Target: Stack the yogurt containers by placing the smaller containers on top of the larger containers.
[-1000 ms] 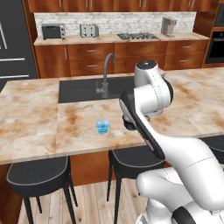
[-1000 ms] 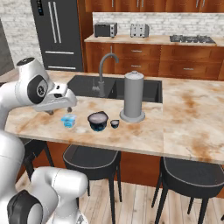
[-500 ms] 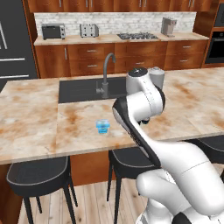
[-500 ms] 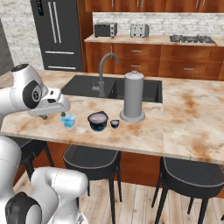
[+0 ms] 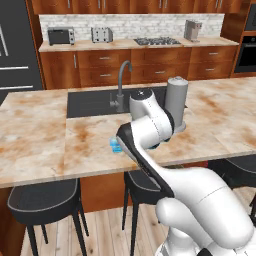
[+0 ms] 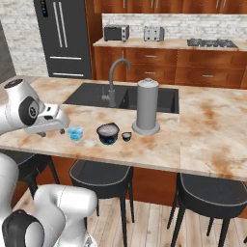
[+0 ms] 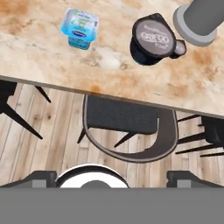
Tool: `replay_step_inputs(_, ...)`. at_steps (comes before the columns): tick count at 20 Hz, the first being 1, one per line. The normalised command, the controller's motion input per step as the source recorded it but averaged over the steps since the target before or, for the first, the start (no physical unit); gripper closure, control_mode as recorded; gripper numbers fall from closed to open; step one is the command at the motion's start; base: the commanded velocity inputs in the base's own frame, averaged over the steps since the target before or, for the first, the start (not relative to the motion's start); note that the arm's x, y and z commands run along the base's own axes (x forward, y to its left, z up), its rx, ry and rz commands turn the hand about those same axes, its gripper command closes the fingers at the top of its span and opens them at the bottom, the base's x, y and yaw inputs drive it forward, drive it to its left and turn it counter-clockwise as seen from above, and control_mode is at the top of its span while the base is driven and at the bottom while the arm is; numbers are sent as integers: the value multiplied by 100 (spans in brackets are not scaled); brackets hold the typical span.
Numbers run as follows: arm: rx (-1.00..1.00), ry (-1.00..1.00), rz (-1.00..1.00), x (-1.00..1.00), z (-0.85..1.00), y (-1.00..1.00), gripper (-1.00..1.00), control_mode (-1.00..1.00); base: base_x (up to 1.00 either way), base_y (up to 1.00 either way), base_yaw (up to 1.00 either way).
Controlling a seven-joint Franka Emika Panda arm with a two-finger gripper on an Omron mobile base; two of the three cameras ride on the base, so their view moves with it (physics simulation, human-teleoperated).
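— So where do the jaws (image 6: 61, 126) sit against the cups?

— Out past the worktop's (image 6: 159, 144) front edge, beside its left end in the right base view. The light-blue cup (image 6: 75, 133) stands well away from them on the marble, not touching. From the hand view the worktop (image 7: 39, 57) fills the top, with a stool (image 7: 127, 120) and wood floor (image 7: 48, 144) below it.

— Are the jaws wide or narrow?

— Wide; the fingertips show far apart at the bottom of the hand view, though the base views are too coarse. Nothing is between them.

— And the three cups?

— All on the worktop in a row near the front edge. The light-blue cup (image 7: 79, 28) is leftmost, well apart from the navy tub (image 7: 151, 40). The tub (image 6: 108, 133) has a pale lid with lettering. The tiny dark cup (image 6: 126, 136) stands just right of it — in the hand view it (image 7: 178, 49) looks to touch the tub's side, between the tub and the tall grey cylinder (image 7: 202, 19).

— What is in them?

— All three are lidded, so contents are hidden. None is stacked yet. In the left base view the arm hides most of them — but most of the light-blue cup (image 5: 115, 145) peeks out.

— The cylinder?

— Upright on the worktop behind the tiny cup (image 6: 147, 106), by the sink (image 6: 120, 96).
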Motion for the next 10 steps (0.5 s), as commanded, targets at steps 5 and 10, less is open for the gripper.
replay_step_inputs(5,-1,0,0,24,-22,24,-100,-100,0,0,0)
replay_step_inputs(10,0,0,0,32,-16,19,-100,-100,0,0,0)
